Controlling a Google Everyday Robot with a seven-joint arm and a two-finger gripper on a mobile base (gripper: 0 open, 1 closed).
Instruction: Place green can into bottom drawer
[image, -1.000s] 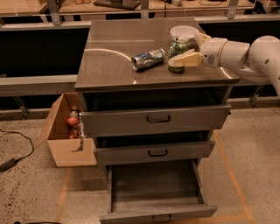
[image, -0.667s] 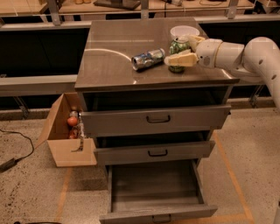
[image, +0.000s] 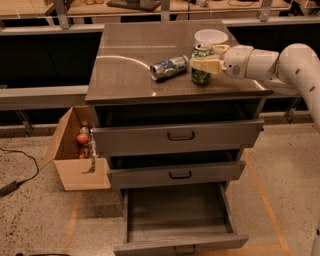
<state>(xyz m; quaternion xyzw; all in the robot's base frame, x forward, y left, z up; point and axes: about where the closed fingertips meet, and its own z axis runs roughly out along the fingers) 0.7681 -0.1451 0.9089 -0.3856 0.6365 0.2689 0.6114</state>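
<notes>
The green can (image: 201, 77) stands upright on the grey cabinet top (image: 130, 75), right of the middle. My gripper (image: 201, 64) reaches in from the right at the can's mid height and lies across its front. The white arm (image: 260, 62) stretches off to the right. The bottom drawer (image: 131, 220) is pulled out wide open below, a deep tray with nothing in it, and its dark handle (image: 184, 248) is at the lower edge of the view.
A silver-and-blue can (image: 169, 67) lies on its side just left of the green can. A white bowl (image: 211, 37) stands behind it. The two upper drawers (image: 180, 136) stand slightly out. An open cardboard box (image: 80, 170) with items sits on the floor at the left.
My gripper has shifted slightly and is closing on the green can. The green can has shifted slightly to the front left; the other can and the drawers have not moved.
</notes>
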